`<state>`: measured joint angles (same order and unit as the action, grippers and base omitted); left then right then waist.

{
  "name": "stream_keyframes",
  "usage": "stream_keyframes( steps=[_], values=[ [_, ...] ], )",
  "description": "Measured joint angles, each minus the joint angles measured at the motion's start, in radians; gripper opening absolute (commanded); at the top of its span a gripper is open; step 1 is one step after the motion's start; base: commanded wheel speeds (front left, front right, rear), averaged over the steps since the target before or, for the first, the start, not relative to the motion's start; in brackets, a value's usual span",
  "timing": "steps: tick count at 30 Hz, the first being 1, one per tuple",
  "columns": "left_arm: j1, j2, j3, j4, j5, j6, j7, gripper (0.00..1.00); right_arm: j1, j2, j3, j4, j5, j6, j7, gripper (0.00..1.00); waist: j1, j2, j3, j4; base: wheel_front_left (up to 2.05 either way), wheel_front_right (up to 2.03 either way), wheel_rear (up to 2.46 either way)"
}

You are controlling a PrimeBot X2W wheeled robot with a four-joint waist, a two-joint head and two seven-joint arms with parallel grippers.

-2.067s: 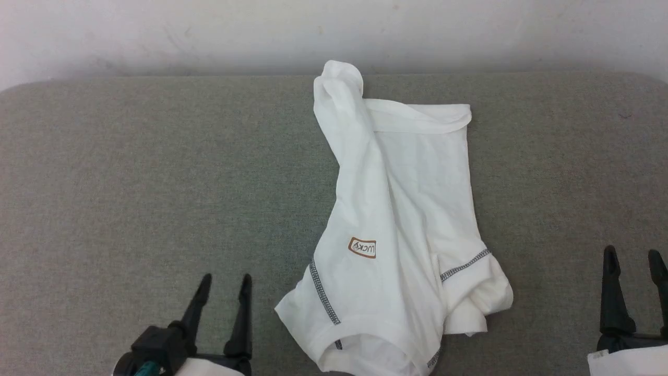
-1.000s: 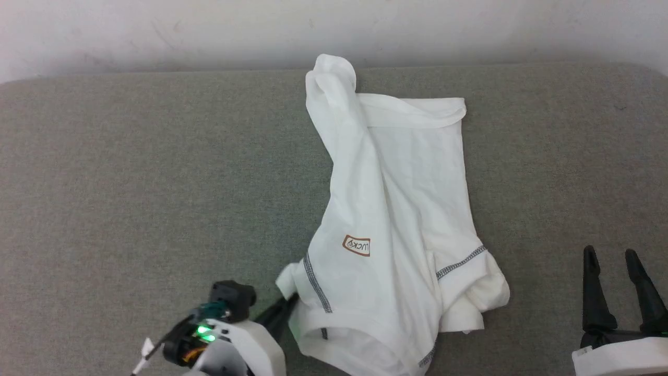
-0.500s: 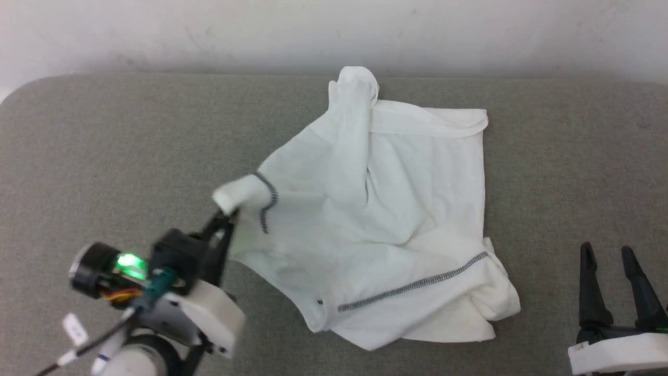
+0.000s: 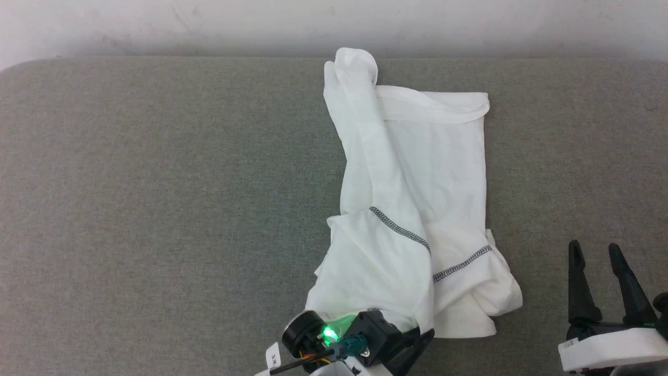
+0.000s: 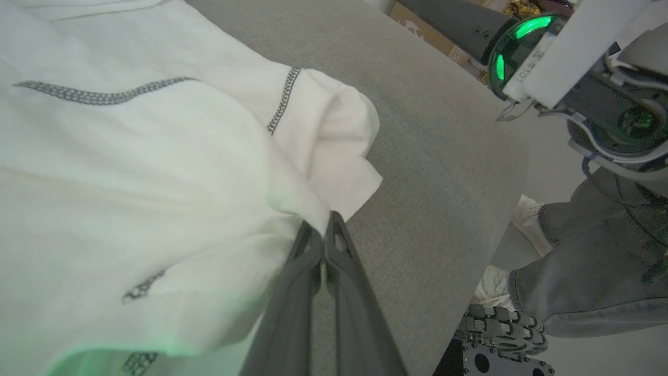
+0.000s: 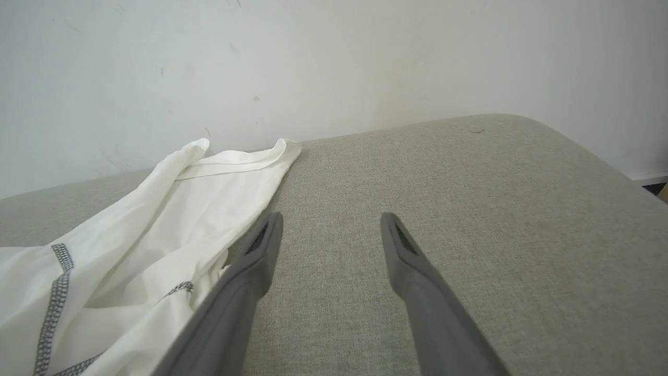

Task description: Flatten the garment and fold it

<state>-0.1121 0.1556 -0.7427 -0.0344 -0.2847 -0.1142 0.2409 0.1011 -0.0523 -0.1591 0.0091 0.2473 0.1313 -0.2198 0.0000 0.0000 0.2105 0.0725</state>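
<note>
The white garment [image 4: 417, 172] lies crumpled on the grey padded surface [image 4: 156, 183], right of centre, with two dark grey zigzag seams [image 4: 399, 228] showing. Its chest patch is hidden. My left gripper [image 4: 424, 337] sits at the garment's near edge, shut on a fold of the white cloth. In the left wrist view its fingers [image 5: 323, 230] pinch that fold of the garment [image 5: 130, 183]. My right gripper [image 4: 594, 245] stands open at the lower right, apart from the cloth. In the right wrist view it [image 6: 331, 222] hovers over bare surface, the garment [image 6: 156, 219] to its left.
A pale wall [image 4: 334, 23] runs behind the surface's far edge. In the left wrist view a person's jeans-clad leg [image 5: 589, 271] and a white shoe [image 5: 527, 214] stand past the surface's near edge, beside a green-lit arm housing [image 5: 522, 42].
My left gripper closed on the garment's near left shoulder, swung it out to the left, then brought it back to the near edge. The patch is now covered. The right gripper barely moved.
</note>
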Motion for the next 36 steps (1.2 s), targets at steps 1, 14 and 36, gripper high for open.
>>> stream_keyframes(
  steps=[1, 14, 36],
  values=[
    [-0.009, -0.006, -0.004, 0.019, -0.009, 0.0, -0.009, 1.0, 0.0, 0.0, -0.001, 0.002, 0.0, 0.0, 0.001, 1.0, 0.0, 0.0, 0.0, -0.001, 0.0, 0.0, 0.0],
    [-0.113, 0.128, 0.165, -0.072, -0.049, 0.024, 0.017, 1.0, -0.002, 0.0, 0.003, 0.007, 0.0, 0.0, 0.016, 1.0, -0.0001, 0.0, -0.013, 0.021, 0.0, 0.0, 0.0],
    [-0.315, 0.161, 0.108, 0.21, -0.041, 0.0, 0.06, 1.0, -0.026, 0.0, 0.027, -0.004, -0.003, 0.0, 0.037, 1.0, 0.0, 0.0, 0.05, -0.056, 0.0, 0.0, 0.0]
  ],
)
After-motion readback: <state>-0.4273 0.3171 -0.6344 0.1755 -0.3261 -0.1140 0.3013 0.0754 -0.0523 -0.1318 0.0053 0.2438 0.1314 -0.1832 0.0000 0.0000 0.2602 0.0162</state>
